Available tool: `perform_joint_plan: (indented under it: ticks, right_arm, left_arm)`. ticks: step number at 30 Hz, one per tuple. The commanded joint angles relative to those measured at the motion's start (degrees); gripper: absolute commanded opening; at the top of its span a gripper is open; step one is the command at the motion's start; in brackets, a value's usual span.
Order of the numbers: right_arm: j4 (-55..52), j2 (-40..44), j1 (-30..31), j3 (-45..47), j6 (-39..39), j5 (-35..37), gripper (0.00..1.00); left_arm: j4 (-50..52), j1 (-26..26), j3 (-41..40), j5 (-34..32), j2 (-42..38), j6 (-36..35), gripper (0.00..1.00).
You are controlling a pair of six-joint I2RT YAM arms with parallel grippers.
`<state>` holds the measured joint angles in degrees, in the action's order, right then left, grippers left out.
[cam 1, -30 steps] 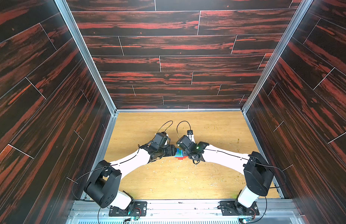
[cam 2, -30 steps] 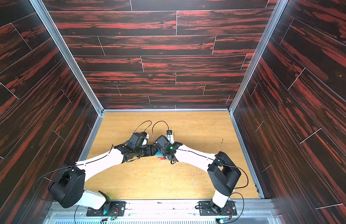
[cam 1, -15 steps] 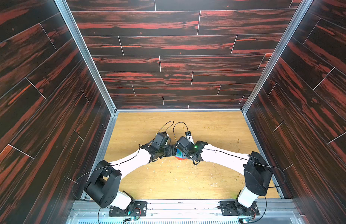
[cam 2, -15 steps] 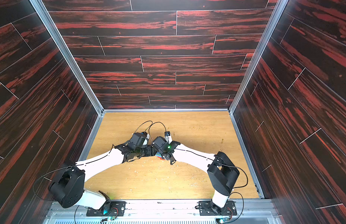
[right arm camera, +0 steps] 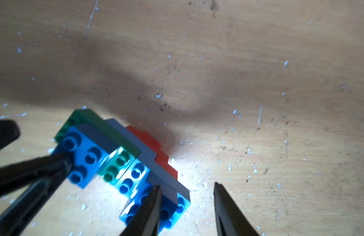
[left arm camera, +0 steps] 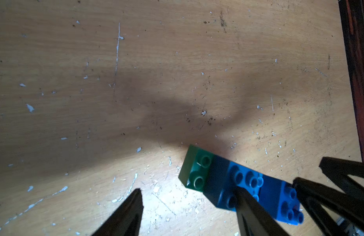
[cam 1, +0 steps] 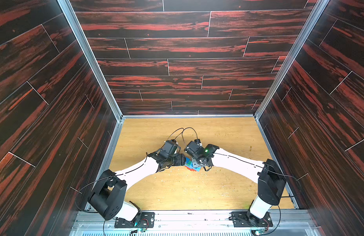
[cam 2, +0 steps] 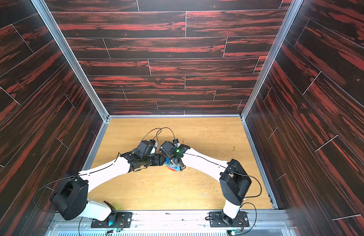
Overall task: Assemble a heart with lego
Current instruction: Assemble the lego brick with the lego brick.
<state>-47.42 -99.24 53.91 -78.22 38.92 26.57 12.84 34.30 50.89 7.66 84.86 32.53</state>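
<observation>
The left arm [cam 1: 139, 170] and right arm [cam 1: 236, 163] meet at the heart [cam 1: 189, 164] on the wooden table [cam 1: 222, 132].

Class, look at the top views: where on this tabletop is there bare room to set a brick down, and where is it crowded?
Bare: the table strip along the back wall, and the wide stretch between the heart and the front rail. Crowded: the middle, where the left pincer and right pincer both flank the heart.
</observation>
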Motion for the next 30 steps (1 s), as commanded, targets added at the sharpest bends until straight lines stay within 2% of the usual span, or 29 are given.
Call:
perform_joint_plan:
  ticks: [1, 7, 15, 23, 30]
  right_arm:
    - [-1.1, 2.8, -0.5, 0.4, -1.1, -5.3, 0.47]
    - [-2.0, 3.9, -2.0, -0.1, -1.4, -5.1, 0.48]
    - [1.1, 4.6, -6.3, 2.4, -3.2, -9.6, 0.49]
    - [2.7, 3.3, -7.0, 1.4, -3.9, -12.4, 0.52]
    - [2.6, 1.6, -7.3, 2.8, -3.8, -11.6, 0.53]
  left_arm:
    - [5.4, 1.0, -0.6, -1.1, 0.3, -1.5, 0.74]
    - [5.7, 1.3, -0.1, -1.4, 0.9, -1.7, 0.74]
    - [6.4, 1.5, 0.5, -1.4, 1.4, -1.9, 0.74]
    - [6.7, 1.6, 0.9, -1.6, 1.7, -1.9, 0.74]
    - [6.8, 1.7, 1.0, -1.8, 1.8, -1.9, 0.74]
